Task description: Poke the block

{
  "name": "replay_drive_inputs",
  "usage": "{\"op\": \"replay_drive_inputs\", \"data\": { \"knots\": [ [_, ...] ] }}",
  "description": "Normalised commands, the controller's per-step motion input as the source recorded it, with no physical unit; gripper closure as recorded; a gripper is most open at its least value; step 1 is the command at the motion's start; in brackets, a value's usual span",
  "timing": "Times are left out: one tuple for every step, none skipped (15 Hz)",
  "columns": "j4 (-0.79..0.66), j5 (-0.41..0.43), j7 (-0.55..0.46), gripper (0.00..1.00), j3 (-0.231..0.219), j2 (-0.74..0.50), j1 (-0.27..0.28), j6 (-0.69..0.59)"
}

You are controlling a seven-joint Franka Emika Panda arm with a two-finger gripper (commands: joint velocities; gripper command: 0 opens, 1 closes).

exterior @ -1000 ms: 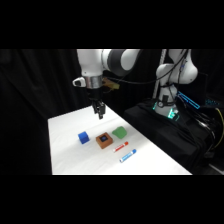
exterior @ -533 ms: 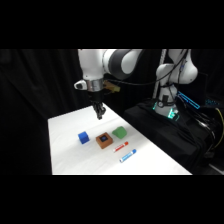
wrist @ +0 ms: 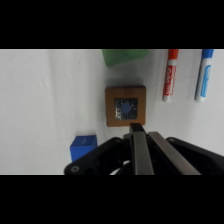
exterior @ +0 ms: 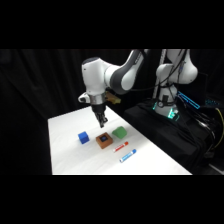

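I hold gripper [wrist: 138, 131] clenched, empty, above block [wrist: 125, 105] at frame centre; looks light, rigid; poke dark top mark.

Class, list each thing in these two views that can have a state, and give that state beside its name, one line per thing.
gripper: fingers shut together, above the table, not touching the block
block: flat on the table, dark square mark facing up
blue cube: resting on the table, apart from the block
green block: resting on the table
red marker: lying flat, capped
blue marker: lying flat beside the red marker
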Motion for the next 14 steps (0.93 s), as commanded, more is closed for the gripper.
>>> {"op": "replay_drive_inputs", "data": {
  "knots": [
    [0.01, 0.139, -0.11, 1.00, 0.071, 0.22, -0.057, 0.30],
    [0.02, 0.134, -0.10, 1.00, 0.074, 0.23, -0.058, 0.28],
    [0.03, 0.120, -0.10, 1.00, 0.075, 0.23, -0.056, 0.28],
    [0.04, 0.106, -0.09, 1.00, 0.073, 0.23, -0.053, 0.27],
    [0.04, 0.108, -0.10, 1.00, 0.077, 0.22, -0.059, 0.25],
    [0.06, 0.106, -0.10, 1.00, 0.079, 0.21, -0.063, 0.22],
    [0.06, 0.106, -0.10, 1.00, 0.080, 0.18, -0.066, 0.19],
    [0.06, 0.102, -0.10, 1.00, 0.081, 0.16, -0.067, 0.18],
    [0.06, 0.098, -0.10, 1.00, 0.081, 0.15, -0.067, 0.17],
    [0.05, 0.096, -0.10, 1.00, 0.083, 0.13, -0.068, 0.16],
    [0.05, 0.096, -0.10, 1.00, 0.086, 0.11, -0.068, 0.15],
    [0.04, 0.098, -0.11, 1.00, 0.089, 0.10, -0.070, 0.15],
    [0.03, 0.102, -0.11, 1.00, 0.092, 0.08, -0.074, 0.14],
    [0.02, 0.101, -0.12, 1.00, 0.092, 0.05, -0.075, 0.13]
  ]
}}
